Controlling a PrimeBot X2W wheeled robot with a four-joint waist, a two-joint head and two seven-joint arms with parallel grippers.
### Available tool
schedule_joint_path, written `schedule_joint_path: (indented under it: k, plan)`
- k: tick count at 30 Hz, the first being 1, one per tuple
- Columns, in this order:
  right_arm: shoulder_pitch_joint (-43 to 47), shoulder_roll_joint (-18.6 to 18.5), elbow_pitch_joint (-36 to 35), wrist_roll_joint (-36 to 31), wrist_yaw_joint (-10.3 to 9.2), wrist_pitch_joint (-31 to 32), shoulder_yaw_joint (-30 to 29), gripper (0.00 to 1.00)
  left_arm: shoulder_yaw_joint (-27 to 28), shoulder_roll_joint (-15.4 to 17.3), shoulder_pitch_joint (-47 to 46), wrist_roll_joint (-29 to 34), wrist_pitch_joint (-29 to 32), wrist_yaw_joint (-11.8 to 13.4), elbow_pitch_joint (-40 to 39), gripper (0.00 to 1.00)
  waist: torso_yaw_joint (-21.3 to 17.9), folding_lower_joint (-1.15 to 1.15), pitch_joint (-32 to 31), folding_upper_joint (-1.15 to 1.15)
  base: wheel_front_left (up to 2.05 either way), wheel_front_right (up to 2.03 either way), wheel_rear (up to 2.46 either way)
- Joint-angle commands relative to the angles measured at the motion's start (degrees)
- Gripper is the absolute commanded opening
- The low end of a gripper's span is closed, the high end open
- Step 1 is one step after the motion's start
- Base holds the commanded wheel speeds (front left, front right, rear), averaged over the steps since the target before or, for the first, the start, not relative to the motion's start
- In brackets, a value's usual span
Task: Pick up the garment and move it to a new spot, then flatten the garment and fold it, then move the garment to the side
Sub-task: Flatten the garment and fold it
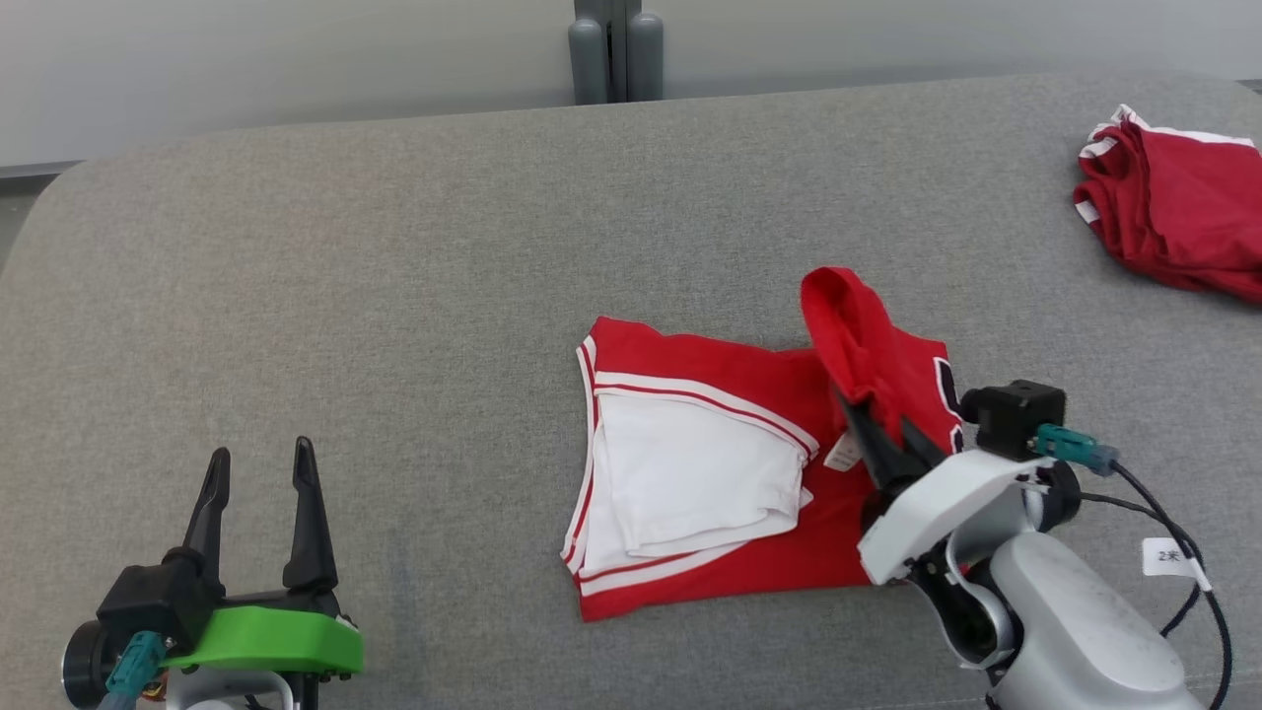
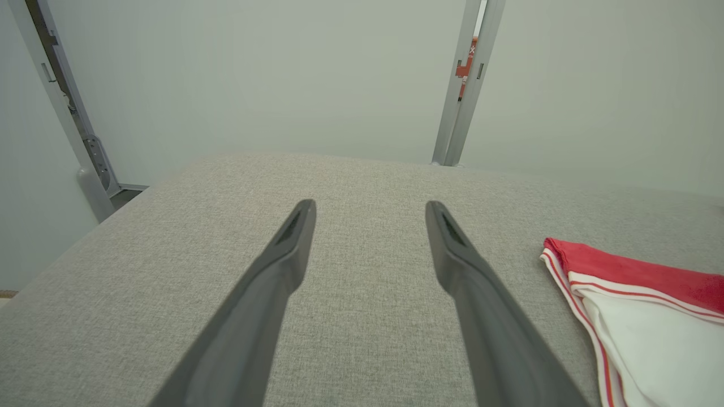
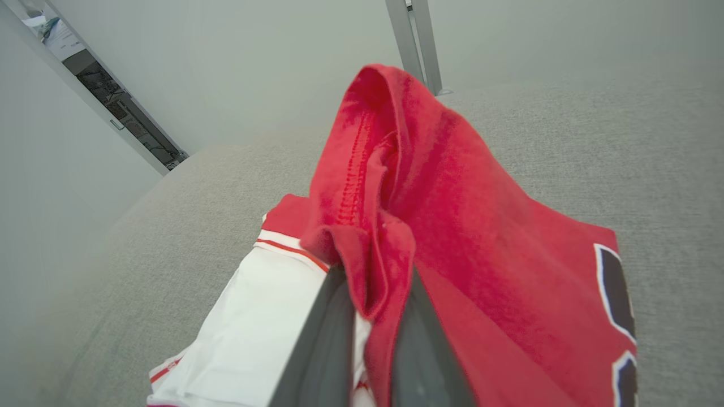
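Head view: two claws, two garments; right claw (image 1: 868, 414) clamps centre garment (image 1: 690, 463), left claw (image 1: 261, 451) gapes, other garment (image 1: 1173, 212) lies apart.

A red garment (image 1: 710, 463) with white-and-red striped trim lies partly folded and mostly flat, right of centre on a grey fabric surface (image 1: 394, 296), with a white panel folded over its left half and its right edge bearing a black white-outlined mark, the cloth left of the mark raised in a pinched upright peak.
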Motion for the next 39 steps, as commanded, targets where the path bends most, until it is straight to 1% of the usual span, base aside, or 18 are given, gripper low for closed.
schedule_joint_path:
  k: [1,5,9,13,17,18,19,20,23,25,29,35,39]
  plan:
    - [-1.0,0.8,-0.4,-0.7,0.00,0.4,1.2,0.00,-0.1,0.0,-0.2,-0.6,-0.2,0.3,-0.1,1.00,0.6,0.00,0.6,0.00,0.00,0.00,0.00]
    - [-2.8,3.9,0.2,-1.2,0.00,1.1,4.6,0.00,-0.6,0.0,-1.5,-0.5,-0.2,0.0,0.4,1.00,1.6,0.00,1.5,0.00,0.00,0.00,0.00]
    - [-5.0,6.9,2.8,-1.8,0.00,0.7,7.3,0.00,-1.5,0.0,-2.2,-0.9,-0.2,0.0,0.6,1.00,2.7,0.00,2.4,0.00,0.00,0.00,0.00]
    - [-7.3,9.0,6.0,-2.0,0.01,-0.1,9.1,0.00,-2.3,0.0,-3.0,-0.9,-0.2,0.1,0.9,1.00,3.7,0.00,3.1,0.00,0.00,0.00,0.00]
    - [-8.8,10.1,10.1,-1.1,0.00,-0.9,10.1,0.00,-3.1,0.0,-3.7,-1.2,-0.2,0.4,1.3,1.00,4.6,0.00,3.5,0.00,0.00,0.00,0.00]
    - [-9.0,10.3,10.9,-0.7,0.01,-0.8,10.3,0.07,-3.2,0.0,-3.8,-1.3,-0.2,0.4,1.4,1.00,4.7,0.00,3.6,0.00,0.00,0.00,0.00]
    - [-9.5,10.6,11.6,-0.5,0.01,-1.3,10.6,0.47,-3.3,0.0,-3.9,-1.4,-0.2,0.4,1.5,1.00,4.8,0.00,3.6,0.00,0.00,0.00,0.00]
    - [-9.9,10.7,12.0,-0.2,0.01,-1.7,10.9,1.00,-3.4,0.0,-4.0,-1.5,-0.2,0.4,1.6,1.00,4.8,0.00,3.5,0.00,0.00,0.00,0.00]
    - [-10.6,10.6,13.4,-0.5,0.00,-3.6,10.9,1.00,-3.2,0.0,-3.7,-1.5,-0.2,0.7,1.7,1.00,4.4,0.00,3.2,0.00,0.00,0.00,0.00]
    - [-11.2,9.8,13.7,-1.5,0.00,-5.0,10.5,1.00,-3.1,0.0,-3.4,-1.4,-0.2,0.7,1.7,1.00,3.9,0.00,2.8,0.00,0.00,0.00,0.00]
    - [-11.1,7.0,12.1,-3.0,0.00,-6.7,7.8,1.00,-2.8,0.0,-2.8,-1.0,-0.2,0.7,1.9,1.00,2.9,0.00,2.2,0.00,0.00,0.00,0.00]
    - [-7.5,1.3,6.7,-5.6,0.00,-7.3,0.4,1.00,-2.5,0.0,-2.3,-0.7,-0.2,0.4,1.8,1.00,1.8,0.00,1.1,0.00,0.00,0.00,0.00]
    - [-3.3,-0.7,2.4,-8.6,0.00,-7.3,-4.7,1.00,-2.1,0.0,-1.7,-0.4,-0.2,0.3,1.7,1.00,1.3,0.00,0.5,0.00,0.00,0.00,0.00]
